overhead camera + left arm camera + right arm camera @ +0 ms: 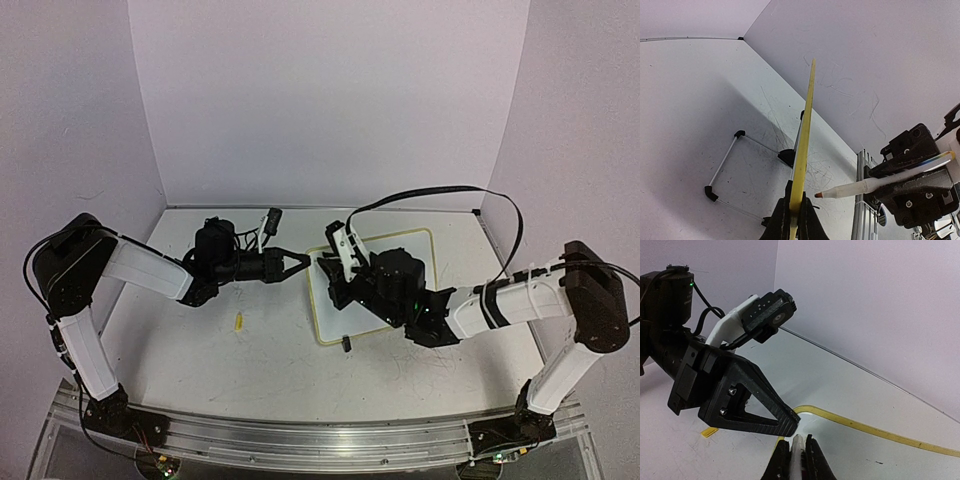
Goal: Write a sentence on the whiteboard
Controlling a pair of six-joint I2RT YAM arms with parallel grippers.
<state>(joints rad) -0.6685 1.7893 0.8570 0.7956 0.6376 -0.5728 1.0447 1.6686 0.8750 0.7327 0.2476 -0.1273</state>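
The whiteboard point(335, 322) lies at the table's middle right, its yellow-green rim showing and the right arm covering much of it. My left gripper point(305, 262) is shut on its left edge; the left wrist view shows the rim point(807, 130) edge-on between my left gripper's point(796, 207) fingers. My right gripper point(797, 442) is shut on a white marker point(875, 185). Its orange tip point(818, 194) is just off the board's face near that corner. No written sentence shows on the visible board surface point(875, 460).
A yellow marker cap point(239, 322) lies on the table left of the board. A black clip foot point(345, 344) sits at the board's near edge, and a wire stand point(722, 170) shows under the board. Purple walls enclose the table.
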